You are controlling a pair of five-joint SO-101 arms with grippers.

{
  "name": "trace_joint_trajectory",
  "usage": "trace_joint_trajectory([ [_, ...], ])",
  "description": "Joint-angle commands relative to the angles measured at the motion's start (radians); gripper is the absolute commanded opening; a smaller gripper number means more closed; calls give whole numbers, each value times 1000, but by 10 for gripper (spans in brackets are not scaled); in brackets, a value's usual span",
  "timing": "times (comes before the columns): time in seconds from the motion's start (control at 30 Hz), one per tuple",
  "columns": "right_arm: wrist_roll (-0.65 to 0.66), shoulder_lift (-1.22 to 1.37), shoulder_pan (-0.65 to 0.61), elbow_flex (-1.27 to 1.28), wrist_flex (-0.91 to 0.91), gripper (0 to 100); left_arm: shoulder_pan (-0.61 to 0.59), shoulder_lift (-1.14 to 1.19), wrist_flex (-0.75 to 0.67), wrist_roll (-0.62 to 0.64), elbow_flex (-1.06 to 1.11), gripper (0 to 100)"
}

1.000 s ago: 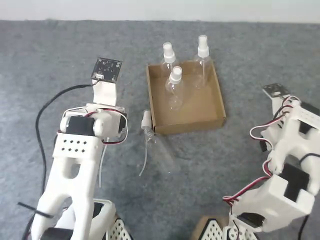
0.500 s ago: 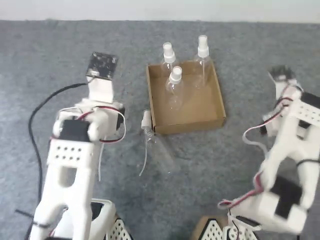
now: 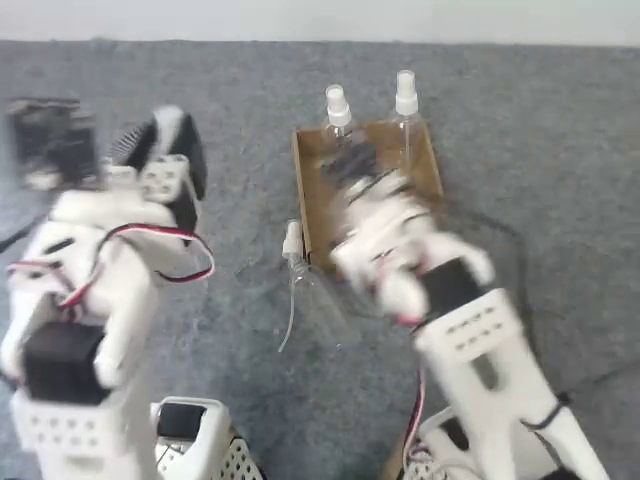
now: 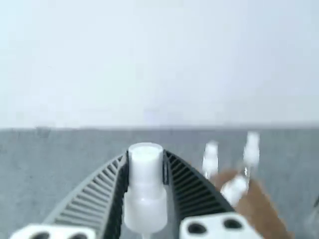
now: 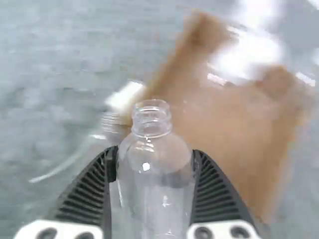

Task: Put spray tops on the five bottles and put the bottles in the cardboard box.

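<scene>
High view: my right arm hangs over the box (image 3: 310,190) and my left arm is off to the side. Two capped bottles (image 3: 338,108) stand at the box's far side. A lying bottle (image 3: 315,295), still uncapped, rests on the tabletop (image 3: 520,120) just beside the box.

Left wrist view: my left end effector (image 4: 145,162) is clamped on a spray top (image 4: 145,199).

Right wrist view: my right end effector (image 5: 153,158) is pinching an open bottle (image 5: 151,124) around the body. Its neck is bare and the box is close behind it.

So the job now, as I read it, is joining those two. I'd hold the open bottle dead steady and line the spray top straight over the neck. Then I'd feed the tube in first and press down square so it doesn't seat crooked.
</scene>
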Motion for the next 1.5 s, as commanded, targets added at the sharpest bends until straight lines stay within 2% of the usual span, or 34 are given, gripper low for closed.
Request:
trace_joint_trajectory([
  [0.0, -14, -48, -134, 51, -134, 6, -91, -18, -83, 210, -74, 12],
  [0.07, -14, -48, -173, 84, -177, 6, -110, -15, -57, 278, -68, 12],
  [0.17, -14, -48, -206, 120, -222, 6, -110, -17, -57, 301, -31, 12],
  [0.6, -15, -50, -228, 130, -217, 6, -109, -8, -368, 302, 259, 12],
  [1.03, -20, -50, -228, 130, -217, 6, -21, 100, -400, 305, 312, 11],
  [1.3, -14, -50, -222, 132, -219, 6, 84, 115, -365, 305, 378, 11],
  [1.47, -14, -51, -226, 210, -217, 8, 94, 115, -293, 305, 414, 11],
])
